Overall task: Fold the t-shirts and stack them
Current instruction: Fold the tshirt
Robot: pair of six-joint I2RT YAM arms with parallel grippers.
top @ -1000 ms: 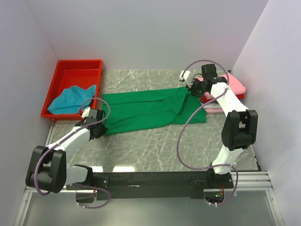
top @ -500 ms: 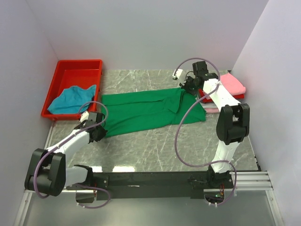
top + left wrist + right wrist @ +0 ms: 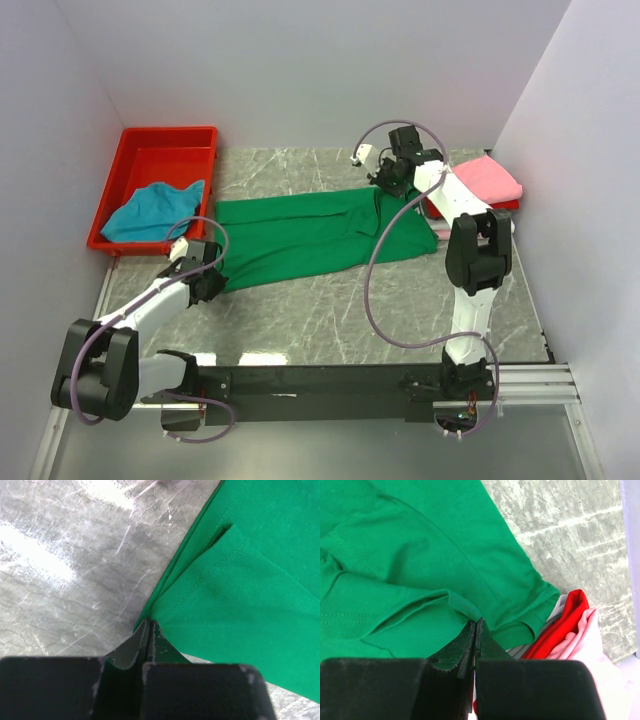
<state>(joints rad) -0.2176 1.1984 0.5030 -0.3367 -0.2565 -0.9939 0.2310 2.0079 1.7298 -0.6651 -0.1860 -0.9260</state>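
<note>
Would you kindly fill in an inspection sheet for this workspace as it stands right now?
Surface: marbled grey table, bare at the near side.
Job's things: green t-shirt spread lengthwise mid-table, partly folded; teal-blue shirt crumpled in the tray; pink shirt on top of a pile at far right, with a red shirt under it.
Clutter: red tray at far left.
Grippers: left gripper shut on the green t-shirt's left corner; right gripper shut on a fold at its right end.
Cables: purple cables loop off both arms, above the cloth.
Surroundings: plain white walls on three sides.
</note>
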